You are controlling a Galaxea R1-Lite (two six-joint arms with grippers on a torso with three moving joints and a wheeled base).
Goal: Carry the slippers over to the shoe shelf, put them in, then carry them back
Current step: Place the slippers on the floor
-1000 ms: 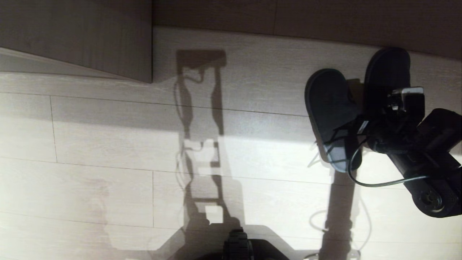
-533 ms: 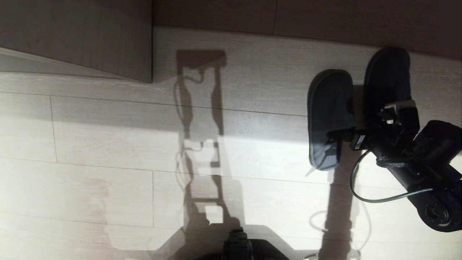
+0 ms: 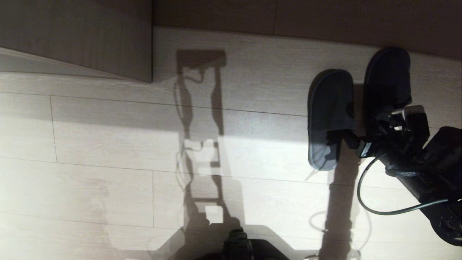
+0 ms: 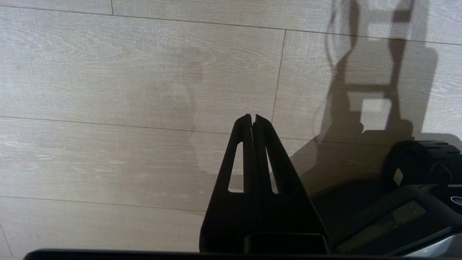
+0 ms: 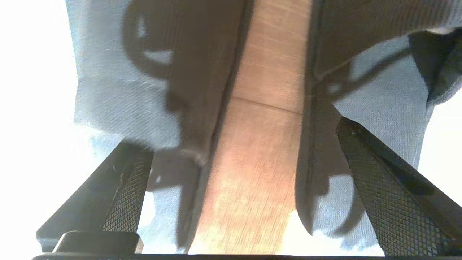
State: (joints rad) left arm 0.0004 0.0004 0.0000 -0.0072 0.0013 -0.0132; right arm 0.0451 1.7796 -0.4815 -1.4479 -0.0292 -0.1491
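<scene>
Two slippers (image 3: 330,119) flat on floor (image 3: 108,144) at 3 o'clock, side by side. Right gripper (image 5: 238,187) above them, fingers apart, holding nothing. Left gripper (image 4: 253,121) fingers together.

Head view – looking steeply down on the floor (image 3: 108,151). Left wrist view facing the same floor, near the base. Right wrist view – very close above the slippers (image 5: 119,90).
</scene>
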